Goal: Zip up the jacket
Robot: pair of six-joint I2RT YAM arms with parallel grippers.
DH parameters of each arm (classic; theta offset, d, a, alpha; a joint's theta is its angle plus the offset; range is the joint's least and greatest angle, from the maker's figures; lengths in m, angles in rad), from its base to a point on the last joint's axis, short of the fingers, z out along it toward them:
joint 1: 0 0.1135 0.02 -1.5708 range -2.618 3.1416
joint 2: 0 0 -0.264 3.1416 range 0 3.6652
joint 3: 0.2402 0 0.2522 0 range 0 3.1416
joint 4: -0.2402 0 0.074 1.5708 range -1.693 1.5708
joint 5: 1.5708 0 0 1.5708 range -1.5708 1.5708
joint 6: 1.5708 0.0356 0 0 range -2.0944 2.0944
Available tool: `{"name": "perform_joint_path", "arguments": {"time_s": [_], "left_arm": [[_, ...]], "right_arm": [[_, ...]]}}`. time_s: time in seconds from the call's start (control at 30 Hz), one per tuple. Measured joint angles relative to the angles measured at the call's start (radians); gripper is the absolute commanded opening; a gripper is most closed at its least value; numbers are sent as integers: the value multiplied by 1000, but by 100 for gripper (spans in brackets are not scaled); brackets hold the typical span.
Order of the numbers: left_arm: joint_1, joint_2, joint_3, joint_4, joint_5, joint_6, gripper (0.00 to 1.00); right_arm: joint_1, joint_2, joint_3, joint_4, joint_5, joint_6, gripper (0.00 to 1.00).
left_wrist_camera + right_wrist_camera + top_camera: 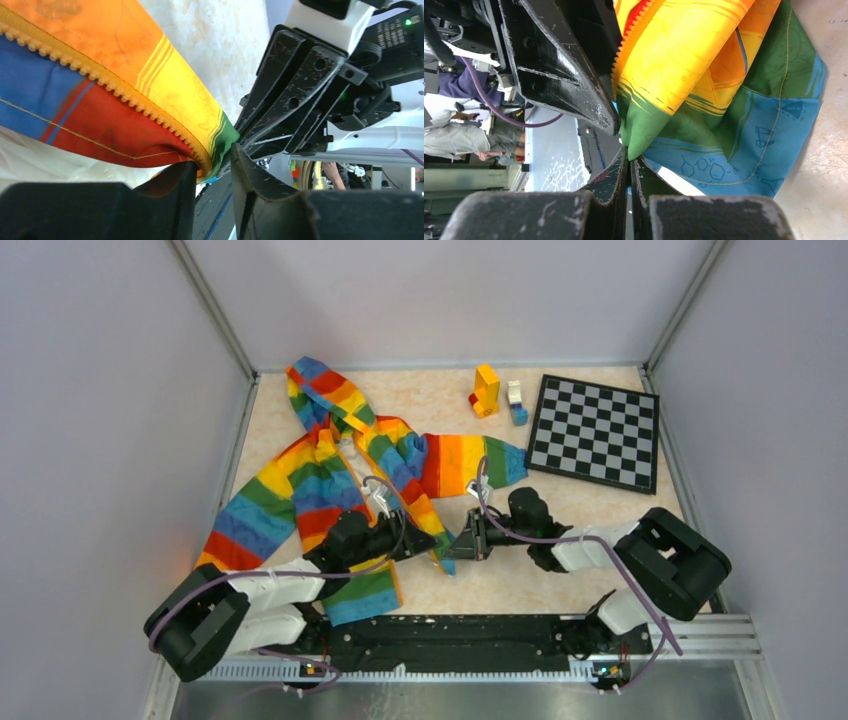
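The rainbow-striped jacket (320, 485) lies unzipped on the table, hood at the far left. Both grippers meet at the lower hem corner of its right front panel. My right gripper (630, 160) is shut on the green tip of that corner (644, 135); in the top view it (458, 544) comes in from the right. My left gripper (212, 162) straddles the lower end of the orange zipper teeth (150, 112). Its jaws stand a little apart with the fabric edge between them. In the top view the left gripper (428, 543) sits just left of the corner.
A black-and-white checkerboard (595, 432) lies at the far right. A yellow block tower (486, 390) and a white-and-blue block (516, 402) stand beside it. Grey walls close in three sides, and a metal rail (500, 635) runs along the near edge.
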Motion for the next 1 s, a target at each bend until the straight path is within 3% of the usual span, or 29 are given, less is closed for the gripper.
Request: {"name": "perform_joint_path", "arguments": {"time_s": [0.13,0.23,0.33,0.43,0.57,0.73,1.0], "left_arm": [[0,-30,0,-3,-1,12,11],[0,-51,0,-24,-1,23,2],[0,-67,8,-73,-5,32,0],[0,-75,43,-145,-5,38,0],[0,-95,70,-207,-6,32,0],[0,-114,91,-311,-26,-10,0],[0,-111,146,-414,-31,-63,0]], "right_arm": [[0,0,0,-2,-2,0,0],[-1,-8,5,-49,16,-10,20],[4,-51,43,-232,92,-60,42],[53,-142,99,-455,261,-132,52],[175,-264,152,-626,442,-182,58],[275,-346,154,-662,623,-197,57],[352,-229,195,-617,750,-229,52]]}}
